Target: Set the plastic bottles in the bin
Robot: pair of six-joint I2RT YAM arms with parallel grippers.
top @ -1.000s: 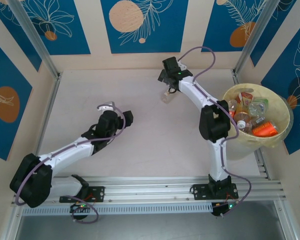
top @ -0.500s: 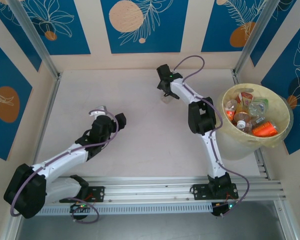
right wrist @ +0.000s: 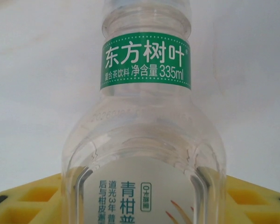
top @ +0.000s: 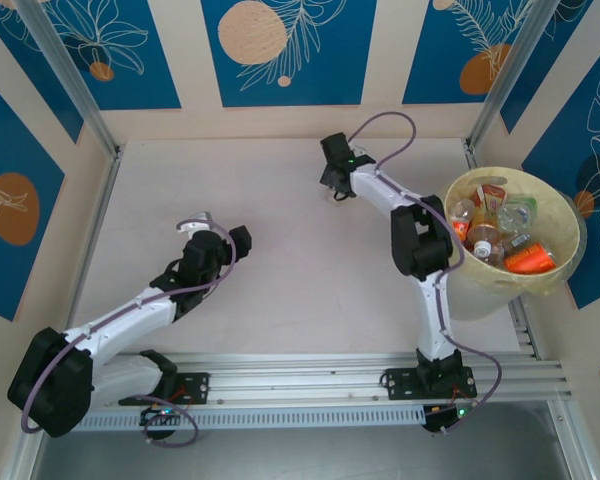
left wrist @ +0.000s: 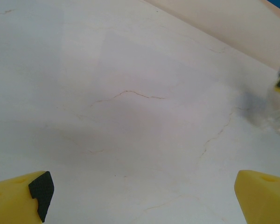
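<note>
My right jaws reach to the far middle of the bench (top: 280, 265), right at a small clear bottle (top: 334, 194). My left jaws hang spread above bare bench. The pale yellow bin (top: 570, 225) holds bottles (top: 528, 258).

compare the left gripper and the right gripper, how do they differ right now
The left gripper stands wide open with nothing in it; the right gripper is closed on a clear green-label bottle. The left gripper is over bare table at mid-left; the right gripper is farther back, nearer the bin. Both have yellow fingers.
</note>
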